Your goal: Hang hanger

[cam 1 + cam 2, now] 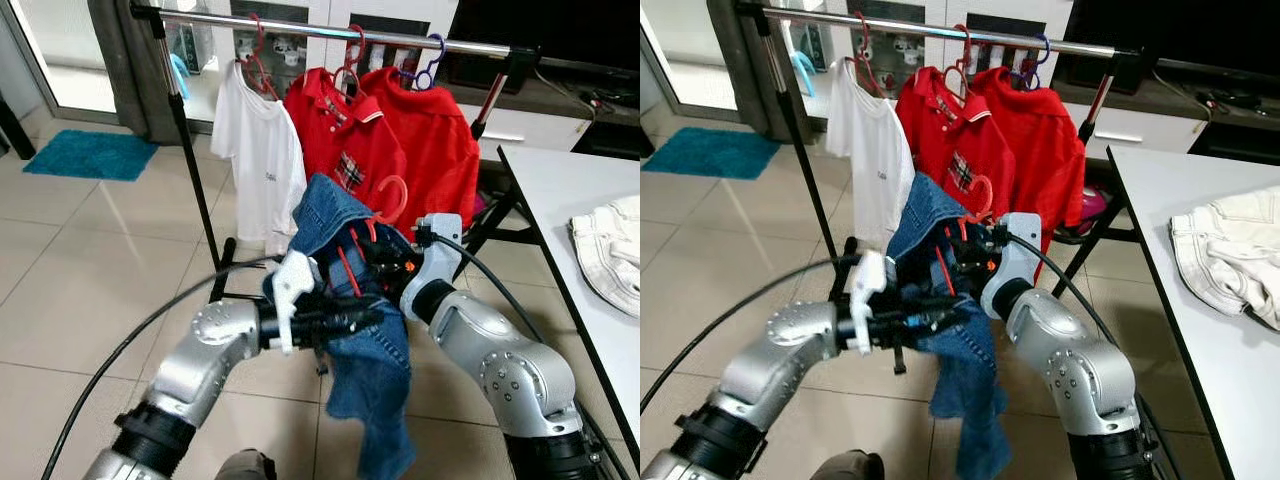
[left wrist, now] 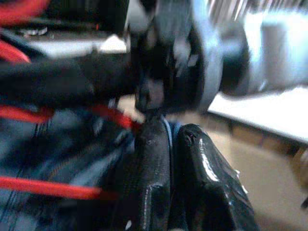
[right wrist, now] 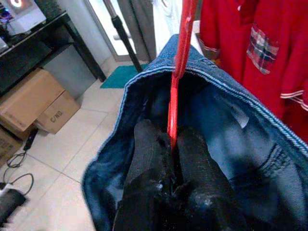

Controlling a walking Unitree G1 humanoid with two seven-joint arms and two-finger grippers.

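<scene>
Both grippers grasp the load: right gripper (image 3: 172, 144) clenched on the red hanger (image 1: 392, 195), left gripper (image 1: 345, 322) pinching the jeans (image 1: 372, 370). Rail (image 1: 330, 32) lies above and ahead; hook points upward toward it.

L wrist view blurred, red hanger (image 1: 388, 200) partly hidden by right gripper

A white T-shirt (image 1: 256, 150) and two red polo shirts (image 1: 345, 140) (image 1: 435, 150) hang side by side on coloured hooks. A white worktop (image 1: 560, 200) at the robot's right carries a crumpled cream garment (image 1: 612, 250). A teal mat (image 1: 90, 155) lies on the pale tiled floor (image 1: 80, 280) by the doorway. A cardboard box (image 3: 36, 103) stands beside a black table (image 3: 43, 36)
</scene>
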